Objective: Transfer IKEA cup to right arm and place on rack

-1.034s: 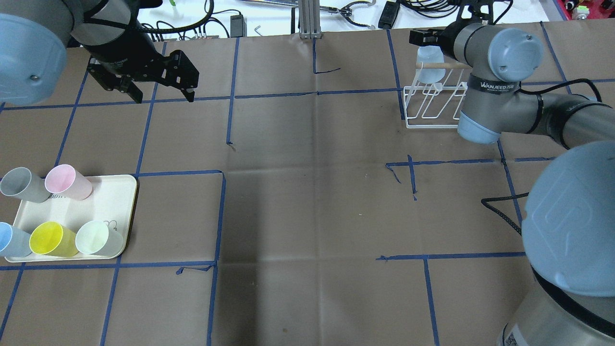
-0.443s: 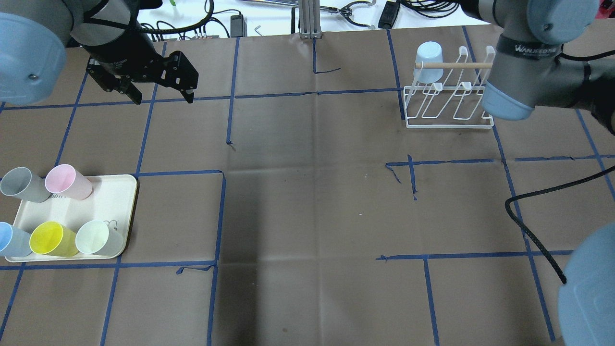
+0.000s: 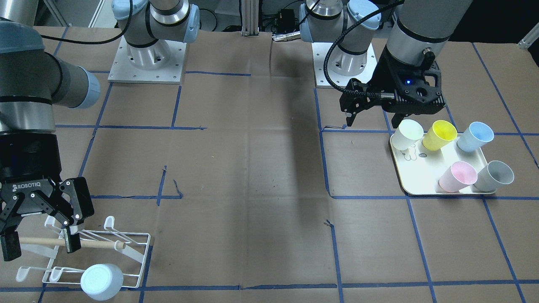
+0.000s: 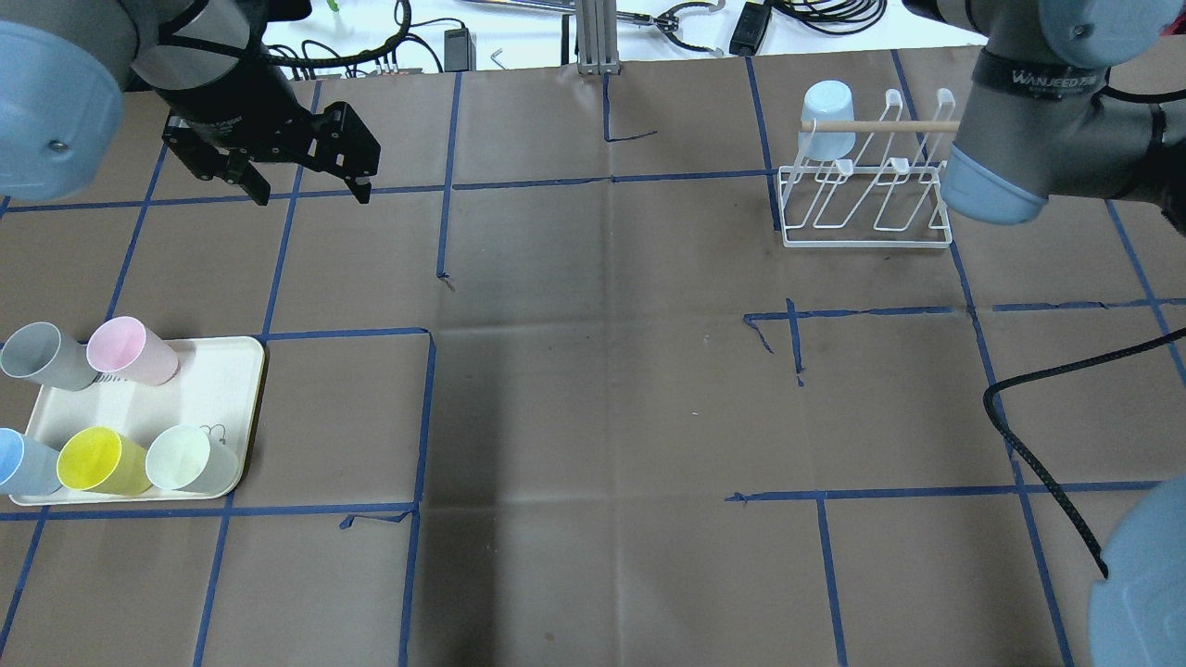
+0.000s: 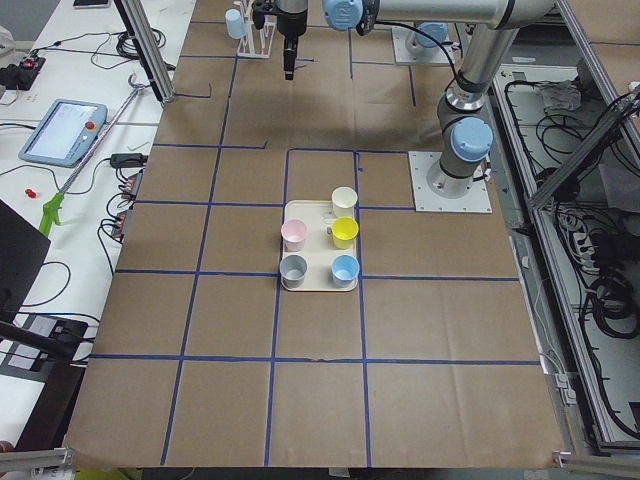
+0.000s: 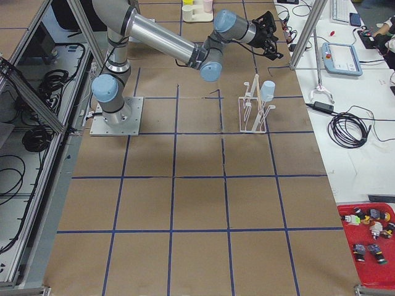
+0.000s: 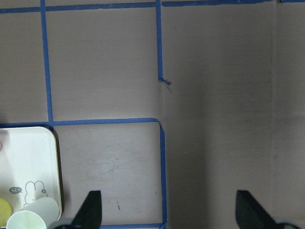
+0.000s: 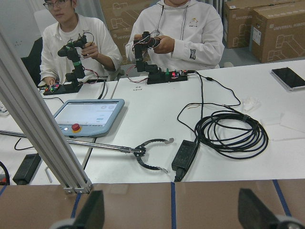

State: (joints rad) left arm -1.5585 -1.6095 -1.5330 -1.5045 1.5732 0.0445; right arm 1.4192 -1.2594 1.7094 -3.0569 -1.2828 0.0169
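The right pincer (image 3: 41, 245) hangs spread and empty by the rack (image 3: 141, 252). The front view's edge clips it, and the overhead view misses it altogether. Whether it touches the dowel (image 3: 99, 244) is unclear. The cup (image 4: 827, 106), pale blue, sits upside down on the rack's end peg at the table's (image 4: 593, 417) far right. The left pincer (image 4: 310, 190) is also spread and empty.

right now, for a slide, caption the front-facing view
Blue cup upside down on the rack; right pincer open and empty, left pincer open by the tray.
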